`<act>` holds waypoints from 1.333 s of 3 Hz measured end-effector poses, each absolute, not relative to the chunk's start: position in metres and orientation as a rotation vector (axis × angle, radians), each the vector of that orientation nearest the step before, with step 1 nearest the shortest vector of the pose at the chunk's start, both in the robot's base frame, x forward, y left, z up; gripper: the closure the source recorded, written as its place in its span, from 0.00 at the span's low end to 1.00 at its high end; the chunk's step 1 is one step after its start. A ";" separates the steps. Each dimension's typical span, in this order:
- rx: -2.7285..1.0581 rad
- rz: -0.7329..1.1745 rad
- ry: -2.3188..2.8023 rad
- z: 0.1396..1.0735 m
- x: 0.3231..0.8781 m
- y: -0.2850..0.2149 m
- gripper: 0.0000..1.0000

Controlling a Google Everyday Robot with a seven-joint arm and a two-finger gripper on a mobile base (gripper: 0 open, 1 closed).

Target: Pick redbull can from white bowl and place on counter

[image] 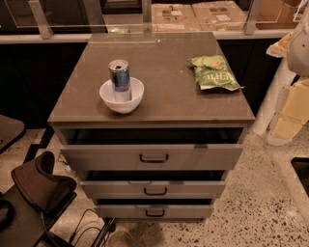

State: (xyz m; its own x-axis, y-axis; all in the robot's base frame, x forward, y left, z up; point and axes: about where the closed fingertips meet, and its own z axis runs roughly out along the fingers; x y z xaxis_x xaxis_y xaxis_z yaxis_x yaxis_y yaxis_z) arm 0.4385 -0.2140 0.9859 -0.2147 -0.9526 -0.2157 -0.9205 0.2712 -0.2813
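Observation:
The redbull can (120,79), blue and silver with a silver top, stands upright inside the white bowl (121,99). The bowl sits on the front left part of the grey-brown counter (159,72). My gripper is only partly in view. White and cream parts of it show at the right edge, beside the counter and well away from the bowl.
A green crinkled snack bag (214,72) lies on the counter's right side. The cabinet's three drawers (153,157) stand slightly pulled out. A dark brown chair-like object (41,185) is at the lower left. Cardboard boxes (203,14) sit behind a rail at the back.

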 end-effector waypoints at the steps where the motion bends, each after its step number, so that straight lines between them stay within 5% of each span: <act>1: -1.699 -0.130 2.200 0.988 0.441 -0.213 0.00; 4: -1.305 0.273 1.842 0.985 0.540 -0.172 0.00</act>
